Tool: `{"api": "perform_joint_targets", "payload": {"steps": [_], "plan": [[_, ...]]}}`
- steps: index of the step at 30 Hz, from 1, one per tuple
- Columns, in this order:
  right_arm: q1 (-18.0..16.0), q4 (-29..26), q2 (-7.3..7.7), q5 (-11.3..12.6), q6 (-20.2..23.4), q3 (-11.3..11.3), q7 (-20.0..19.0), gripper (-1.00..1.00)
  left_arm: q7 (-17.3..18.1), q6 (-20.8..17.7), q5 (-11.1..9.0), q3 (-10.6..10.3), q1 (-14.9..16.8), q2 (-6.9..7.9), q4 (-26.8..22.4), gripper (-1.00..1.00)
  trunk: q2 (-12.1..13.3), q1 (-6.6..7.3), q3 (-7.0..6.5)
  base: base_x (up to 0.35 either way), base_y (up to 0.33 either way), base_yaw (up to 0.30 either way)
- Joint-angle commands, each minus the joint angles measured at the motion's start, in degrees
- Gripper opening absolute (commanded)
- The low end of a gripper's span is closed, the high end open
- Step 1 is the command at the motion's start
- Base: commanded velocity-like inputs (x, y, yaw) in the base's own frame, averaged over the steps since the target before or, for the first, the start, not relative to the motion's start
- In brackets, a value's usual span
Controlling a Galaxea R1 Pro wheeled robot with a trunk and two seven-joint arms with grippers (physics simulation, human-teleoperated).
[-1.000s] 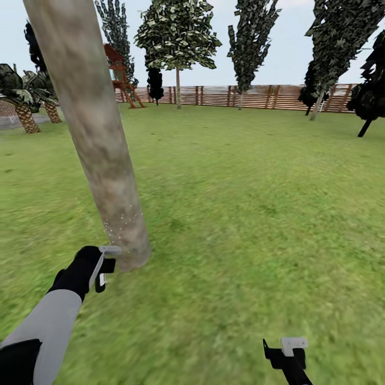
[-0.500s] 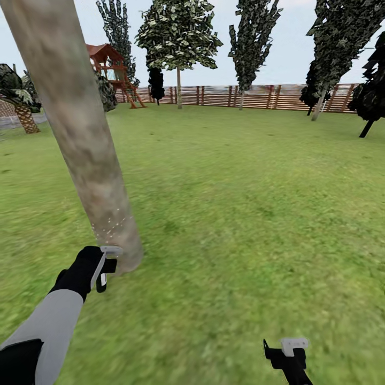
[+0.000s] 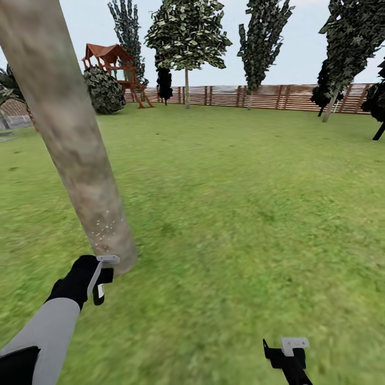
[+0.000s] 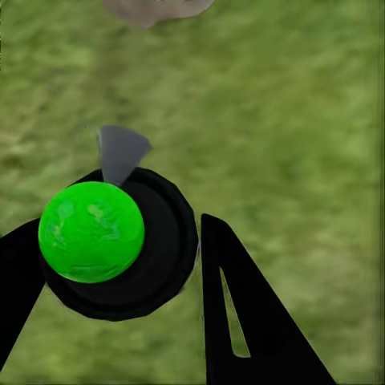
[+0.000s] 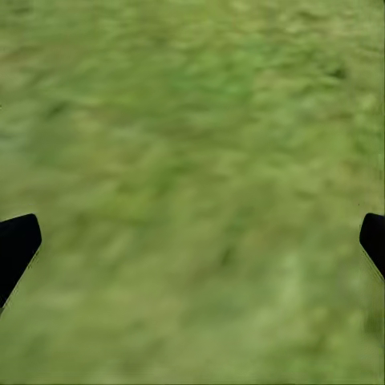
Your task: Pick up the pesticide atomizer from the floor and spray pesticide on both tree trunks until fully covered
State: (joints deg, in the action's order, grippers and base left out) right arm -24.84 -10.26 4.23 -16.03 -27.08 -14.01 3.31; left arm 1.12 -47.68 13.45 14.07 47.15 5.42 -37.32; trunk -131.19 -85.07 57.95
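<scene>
Lawn [image 3: 240, 214], blurred green grass, spans the head view up to a brown slat fence [image 3: 278, 96] along the upper edge. Trunk [image 3: 69, 139], a thick smooth cylinder mottled grey-beige and brown, slants from upper left to its base at lower left; fine white specks of pesticide [image 3: 104, 230] dot only its lowest part, so most of the bark appears uncovered. Left gripper [image 3: 99, 278], lower left just beside the trunk base, holds the atomizer [image 4: 112, 241], a round black body with a glossy green cap and a grey nozzle, fingers [image 4: 241, 321] pinching it on both sides, presumably kept close to aim at the bark. Right gripper [image 3: 289, 353], bottom right, hangs over grass, fingers [image 5: 16, 245] spread wide and empty
</scene>
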Motion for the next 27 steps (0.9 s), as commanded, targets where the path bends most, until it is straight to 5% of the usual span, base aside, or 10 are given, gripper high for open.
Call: {"api": "perform_joint_targets", "payload": {"steps": [1,8,16,27], "plan": [[-0.02,0.07,-0.01,-0.61,-0.17,-0.23,0.29,1.0,0.12,-0.22,0.34,0.23,0.05,-0.07,-0.25,-1.0,-0.02,-0.01,0.05,0.226,-0.201,0.273],[0.0,0.09,-0.01,-0.66,-0.17,-0.23,0.29,1.0,0.12,-0.23,0.56,0.28,-0.15,3.26,-0.02,-1.0,-0.02,-0.01,0.05,0.121,-0.093,0.276],[0.0,0.11,-0.01,-0.66,-0.17,-0.23,0.29,1.0,0.11,-0.22,0.61,-0.06,-0.86,0.09,-0.05,-1.0,-0.02,-0.01,0.05,0.009,-0.158,0.197],[-0.01,0.07,-0.01,-0.67,-0.17,-0.23,0.23,1.0,0.03,1.88,0.86,0.01,-3.43,0.53,0.09,-1.0,-0.02,-0.01,0.05,0.102,-0.261,0.003]]}}
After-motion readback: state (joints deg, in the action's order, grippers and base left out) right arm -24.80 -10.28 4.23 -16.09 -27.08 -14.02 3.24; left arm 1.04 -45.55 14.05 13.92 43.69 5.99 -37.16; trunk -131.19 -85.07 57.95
